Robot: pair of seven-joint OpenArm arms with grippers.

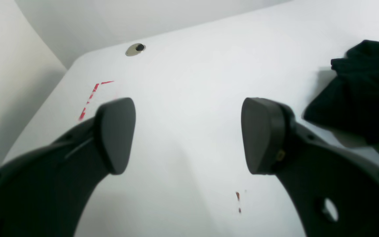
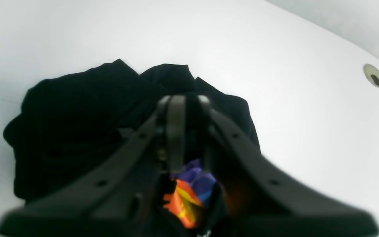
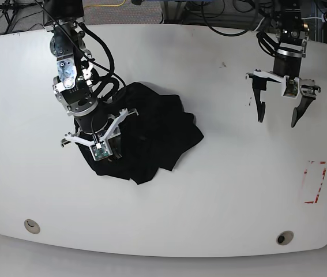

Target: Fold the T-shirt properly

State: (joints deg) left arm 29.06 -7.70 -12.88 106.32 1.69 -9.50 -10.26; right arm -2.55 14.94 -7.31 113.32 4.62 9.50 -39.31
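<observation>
On left wrist view: left end effector [image 1: 188, 135] wide open, pads well apart, nothing between them, hanging over bare white desk [image 1: 189, 75]. Red marks [image 1: 92, 95] on desk off to the far left. A desk grommet [image 1: 135, 49] near the far edge. Shirt [image 1: 360, 89] only at the right edge, a black lump, clear of this arm.

On right wrist view: right end effector [image 2: 187, 98] high above the shirt [image 2: 77, 121]. Jaws narrow but not touching, a slim gap between fingertips. Cannot tell whether any fabric is pinched; tips show against black cloth and blur. Print [image 2: 189, 194], orange, yellow and blue-purple, shows under the gripper base, bunched, not flat.

On base view: shirt [image 3: 151, 133] lies crumpled in the desk's left-centre, right end effector [image 3: 97, 143] above its left part, left end effector [image 3: 278, 112] well apart on the right, over bare desk. Red outline [image 3: 315, 182] near the right edge, empty.

Step, as judged: very early, still the spreading-out stage; no fold made, no sleeve or hem laid flat. Next move likely calls for finding an edge or corner, lifting and pulling it out flat, probably with the left arm coming across to take a second hold.

Orientation: no clear neck or hem visible, so facing cannot be told. The heap's long axis runs roughly left to right in base view.
</observation>
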